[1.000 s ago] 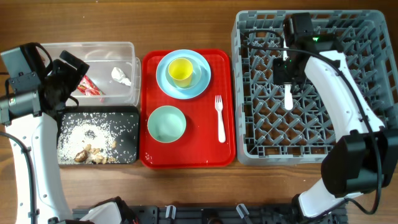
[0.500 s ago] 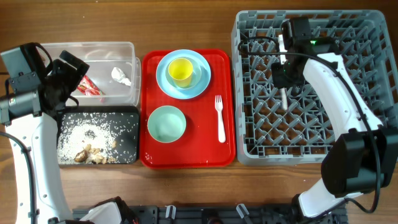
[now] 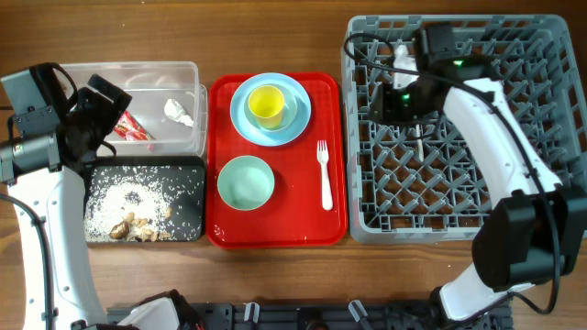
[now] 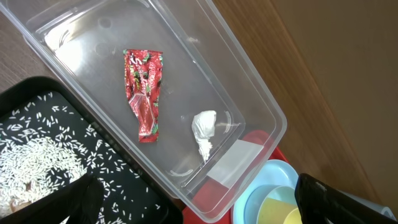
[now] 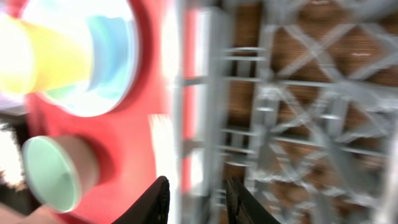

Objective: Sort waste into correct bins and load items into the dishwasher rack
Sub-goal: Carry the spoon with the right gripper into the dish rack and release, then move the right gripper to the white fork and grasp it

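My right gripper (image 3: 392, 99) (image 5: 196, 200) hangs open over the left side of the grey dishwasher rack (image 3: 550, 55), nothing between its fingers. The white spoon (image 3: 420, 139) lies on the rack's pegs just to the right of it. The red tray (image 3: 312, 229) holds the light-blue plate (image 3: 248, 124) with the yellow cup (image 3: 266, 104) in a small blue bowl (image 3: 295, 105), the green bowl (image 3: 246, 181) and the white fork (image 3: 324, 174). My left gripper (image 3: 96, 115) (image 4: 199, 214) stands wide open over the clear tub (image 4: 261, 118), which holds the red wrapper (image 4: 143, 93) and the tissue (image 4: 204, 130).
The black tray (image 3: 188, 165) in front of the tub carries scattered rice (image 3: 128, 197) and brownish food bits (image 3: 128, 229). The right wrist view is blurred by motion and shows the rack's left wall (image 5: 211, 93) next to the red tray.
The right gripper has opened and let go of the spoon, which now lies in the rack. It has swung left toward the rack's left wall. The left arm is still.
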You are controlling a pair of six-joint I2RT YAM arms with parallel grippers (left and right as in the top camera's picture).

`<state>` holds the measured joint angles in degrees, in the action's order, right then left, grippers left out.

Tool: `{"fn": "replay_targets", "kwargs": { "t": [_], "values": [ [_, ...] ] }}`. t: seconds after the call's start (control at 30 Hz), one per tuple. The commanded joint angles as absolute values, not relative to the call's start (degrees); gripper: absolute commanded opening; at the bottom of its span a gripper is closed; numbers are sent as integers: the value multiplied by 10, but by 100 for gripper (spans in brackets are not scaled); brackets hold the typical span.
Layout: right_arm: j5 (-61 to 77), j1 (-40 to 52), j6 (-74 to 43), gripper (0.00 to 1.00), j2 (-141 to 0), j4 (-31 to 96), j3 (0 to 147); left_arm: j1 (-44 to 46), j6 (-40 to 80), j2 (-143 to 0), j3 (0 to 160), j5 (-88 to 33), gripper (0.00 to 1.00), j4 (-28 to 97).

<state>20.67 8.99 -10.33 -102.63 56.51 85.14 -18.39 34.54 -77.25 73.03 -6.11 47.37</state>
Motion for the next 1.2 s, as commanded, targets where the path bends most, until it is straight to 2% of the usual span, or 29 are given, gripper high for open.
{"fn": "replay_targets", "kwargs": {
  "t": [0.0,0.23,0.43,0.83,1.17],
  "values": [
    [260,145,-125,31,-1022,551,853,-187,336,-769,735,-64,100,473],
    [91,269,-218,27,-1022,512,848,-187,336,-769,735,-64,100,473],
    [-27,353,-242,28,-1043,524,847,-187,336,-769,735,-64,100,473],
    [-63,363,-287,27,-1149,558,847,-187,336,-769,735,-64,100,473],
    [-77,364,-302,28,-1168,553,823,-187,336,-769,735,-64,100,473]
  ]
}}
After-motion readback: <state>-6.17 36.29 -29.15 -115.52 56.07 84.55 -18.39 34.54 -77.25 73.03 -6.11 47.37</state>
